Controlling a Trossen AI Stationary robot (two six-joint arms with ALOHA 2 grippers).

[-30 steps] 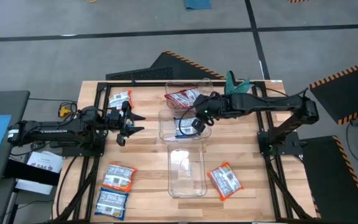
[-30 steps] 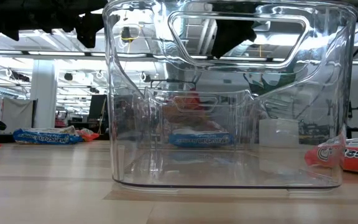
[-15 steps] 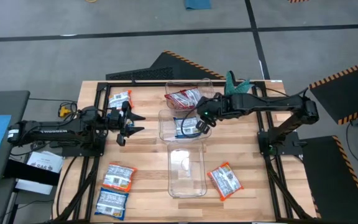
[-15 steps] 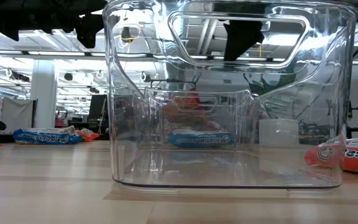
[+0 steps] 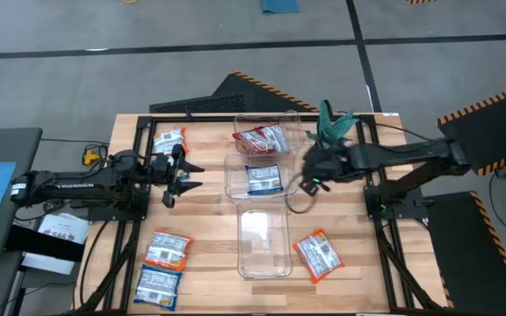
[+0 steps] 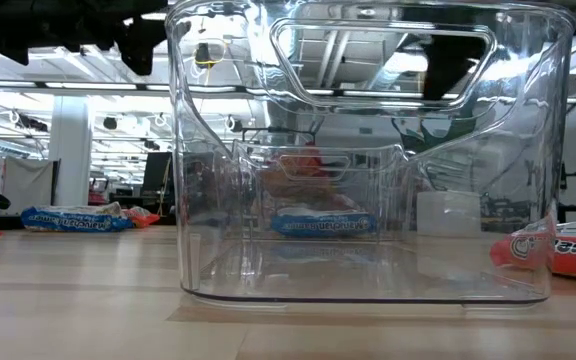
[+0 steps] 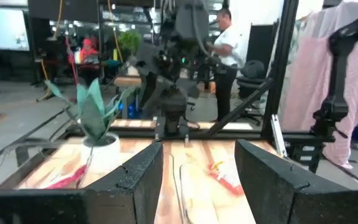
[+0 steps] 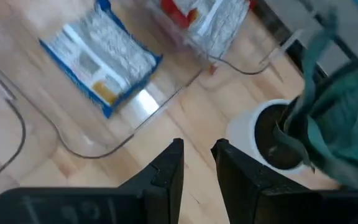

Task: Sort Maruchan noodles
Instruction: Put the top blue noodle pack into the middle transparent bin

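Wooden tabletop [image 5: 209,219] carries three clear bins; a blue-and-white packet [image 5: 263,179] lies in the middle bin [image 5: 233,183]. Just beside that bin hangs the right gripper [image 5: 309,181], empty, fingers narrowly apart; the left gripper [image 5: 185,175] waits well apart, spread and empty. Next, the orange packet [image 5: 318,255] is best approached from directly above.

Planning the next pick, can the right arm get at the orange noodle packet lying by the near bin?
Probably yes. The orange packet lies flat on bare table, right of the empty bin, nothing on it. The right gripper hovers empty farther back on that side.
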